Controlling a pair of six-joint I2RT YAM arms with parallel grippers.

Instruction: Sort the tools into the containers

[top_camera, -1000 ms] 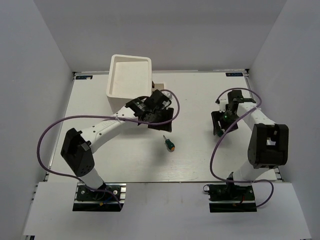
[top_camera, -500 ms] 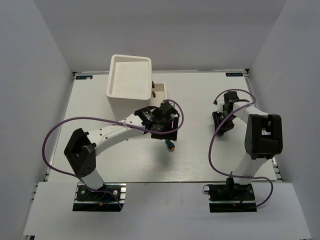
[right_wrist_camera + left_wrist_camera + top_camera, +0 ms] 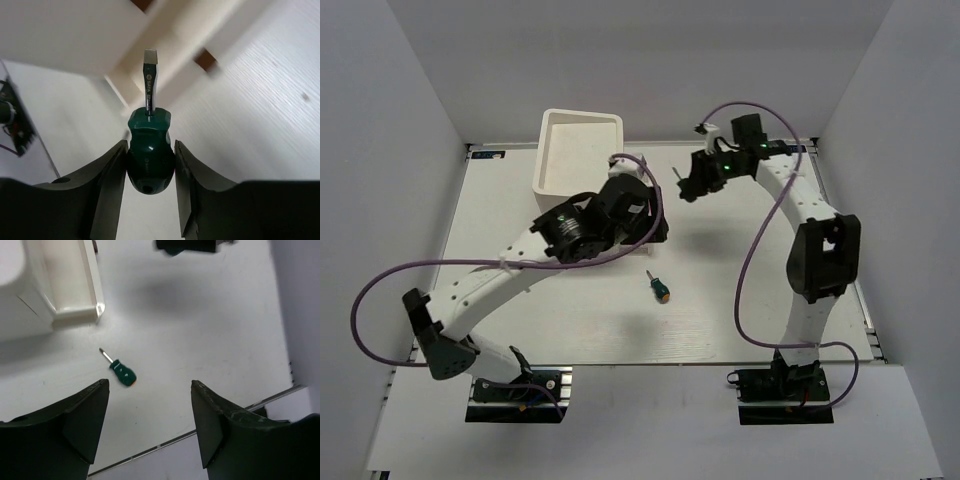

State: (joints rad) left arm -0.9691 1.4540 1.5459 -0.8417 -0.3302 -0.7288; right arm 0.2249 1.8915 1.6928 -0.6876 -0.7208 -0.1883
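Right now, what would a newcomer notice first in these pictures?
The right hand grips a green-handled screwdriver, close to the white box at the far side of the table. A second green screwdriver lies in the middle of the table, near the open left hand.

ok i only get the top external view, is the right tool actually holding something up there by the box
observer: yes, the right tool is shut on a green-handled screwdriver, its flat blade pointing ahead toward the white box.
operator: and the other arm
observer: the left tool is open and empty, above the table, with the loose screwdriver lying untouched ahead of it.
operator: what does that arm hide from me
observer: one drawer is pulled out, and the part of it that shows holds nothing.
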